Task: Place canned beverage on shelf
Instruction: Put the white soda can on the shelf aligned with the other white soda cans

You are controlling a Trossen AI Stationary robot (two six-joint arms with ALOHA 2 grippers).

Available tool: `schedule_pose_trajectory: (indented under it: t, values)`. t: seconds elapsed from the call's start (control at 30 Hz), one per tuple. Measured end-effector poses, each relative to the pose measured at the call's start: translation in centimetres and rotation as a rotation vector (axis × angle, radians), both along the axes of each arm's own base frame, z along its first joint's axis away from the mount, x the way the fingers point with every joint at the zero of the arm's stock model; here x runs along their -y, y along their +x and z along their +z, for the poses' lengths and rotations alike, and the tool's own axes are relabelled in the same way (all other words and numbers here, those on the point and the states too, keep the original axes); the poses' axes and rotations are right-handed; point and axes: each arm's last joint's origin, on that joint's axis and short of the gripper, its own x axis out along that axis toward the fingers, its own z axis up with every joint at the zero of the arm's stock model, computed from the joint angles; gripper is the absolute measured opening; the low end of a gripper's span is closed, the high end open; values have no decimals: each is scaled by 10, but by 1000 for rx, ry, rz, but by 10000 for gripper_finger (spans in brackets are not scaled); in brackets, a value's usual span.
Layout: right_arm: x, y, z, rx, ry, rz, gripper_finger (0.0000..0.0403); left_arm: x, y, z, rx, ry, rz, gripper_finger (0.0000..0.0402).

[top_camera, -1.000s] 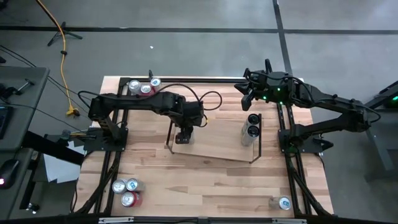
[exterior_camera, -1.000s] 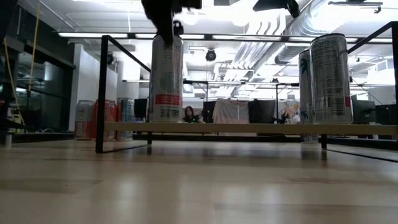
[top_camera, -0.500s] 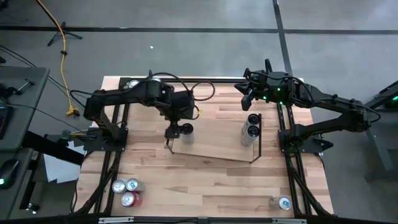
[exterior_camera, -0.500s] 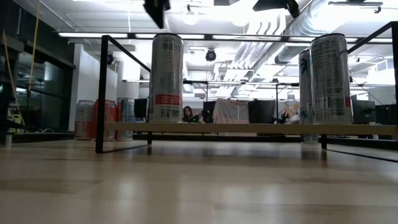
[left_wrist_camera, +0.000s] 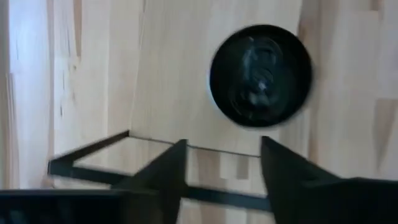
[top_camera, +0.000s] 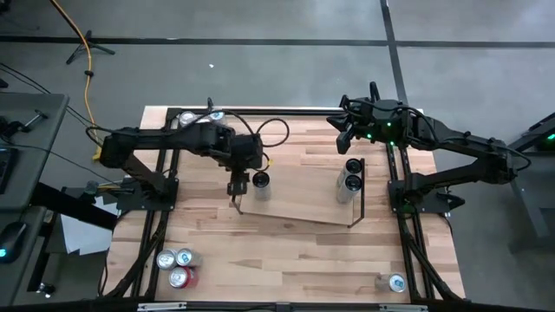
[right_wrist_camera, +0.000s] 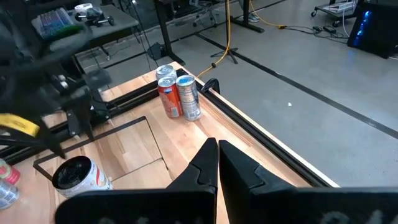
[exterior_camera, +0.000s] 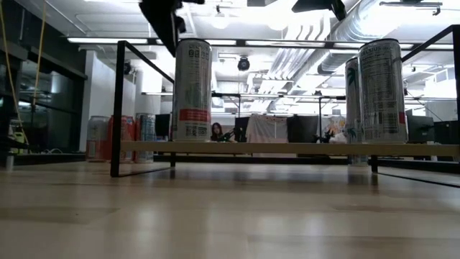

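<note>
Three cans stand on the shelf (top_camera: 355, 221) now: a tall can (top_camera: 260, 180) left of centre in the high view, a pair (top_camera: 352, 173) right of centre. More cans wait at the table's upper left (top_camera: 198, 118) and lower left (top_camera: 176, 264). A second ago the left gripper (top_camera: 239, 183) was right over the tall can; it now sits beside it, empty, fingers partly apart. The right gripper (top_camera: 343, 130), upper right, stays pinched shut.
</note>
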Motion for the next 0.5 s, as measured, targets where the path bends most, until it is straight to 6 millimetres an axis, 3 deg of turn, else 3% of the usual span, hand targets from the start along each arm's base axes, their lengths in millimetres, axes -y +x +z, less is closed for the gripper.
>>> schedule_pose_trajectory:
  t: [0.17,0.5]
  values:
    - [0,0,0,2,0,0,0,0,3,-5,-30,29,-67,16]
    - [0,0,0,2,-1,0,0,-1,19,-30,-130,32,-124,1]
